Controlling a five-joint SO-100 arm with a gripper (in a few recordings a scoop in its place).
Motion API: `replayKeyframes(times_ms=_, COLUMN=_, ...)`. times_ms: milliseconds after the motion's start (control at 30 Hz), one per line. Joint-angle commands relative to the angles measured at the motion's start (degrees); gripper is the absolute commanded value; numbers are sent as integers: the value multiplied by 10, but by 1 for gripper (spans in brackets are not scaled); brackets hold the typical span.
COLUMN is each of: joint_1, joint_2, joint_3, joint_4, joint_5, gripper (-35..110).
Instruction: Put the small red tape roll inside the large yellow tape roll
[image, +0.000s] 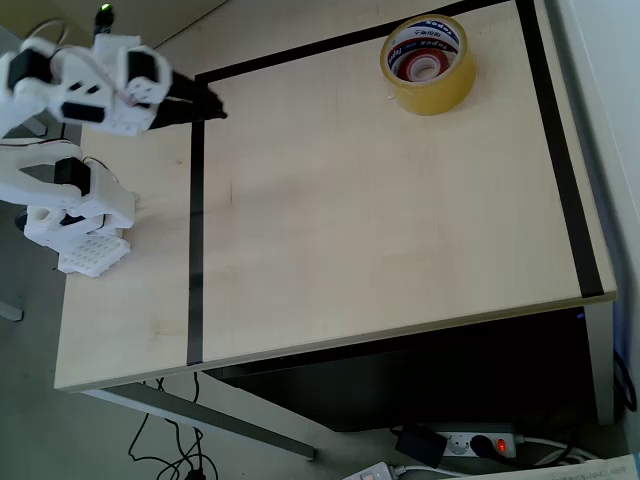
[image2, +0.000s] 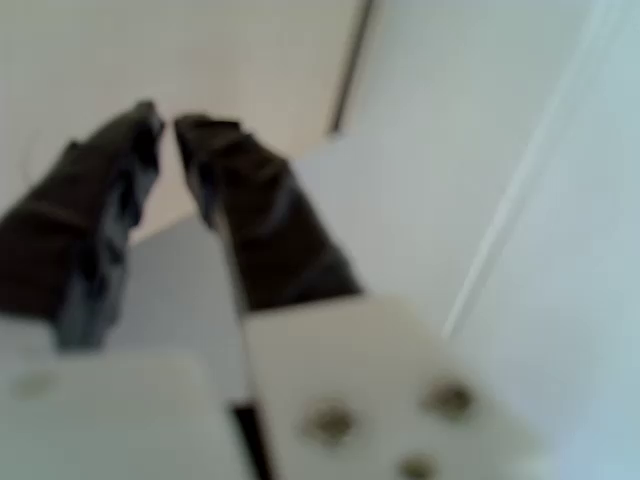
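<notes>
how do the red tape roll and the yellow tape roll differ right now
The small red tape roll is a narrow bright red ring; the large yellow tape roll is a much wider, taller ring of translucent yellowish tape. The red roll sits inside the yellow roll's hole, while the yellow roll surrounds it and stands on the table. Both lie flat with their holes facing up, far from the gripper.

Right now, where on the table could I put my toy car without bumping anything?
The whole middle of the table inside the black tape border is bare. It gets crowded only at the far right corner, where the large yellow tape roll holds the small red tape roll, and at the left, by the gripper.
</notes>
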Motion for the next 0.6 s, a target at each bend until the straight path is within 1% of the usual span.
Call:
replayKeyframes(times_ms=0, joint_1=11, joint_2=120, joint_3=83, joint_4=-32, joint_5=14, gripper=0)
replayKeyframes(times_ms=267, joint_1=31, joint_2=225, joint_3=221, joint_4=-51, joint_5=16, gripper=0)
replayKeyframes(times_ms=567, joint_1=26, joint_2=349, joint_3=367, joint_4=-57, joint_5=38, gripper=0)
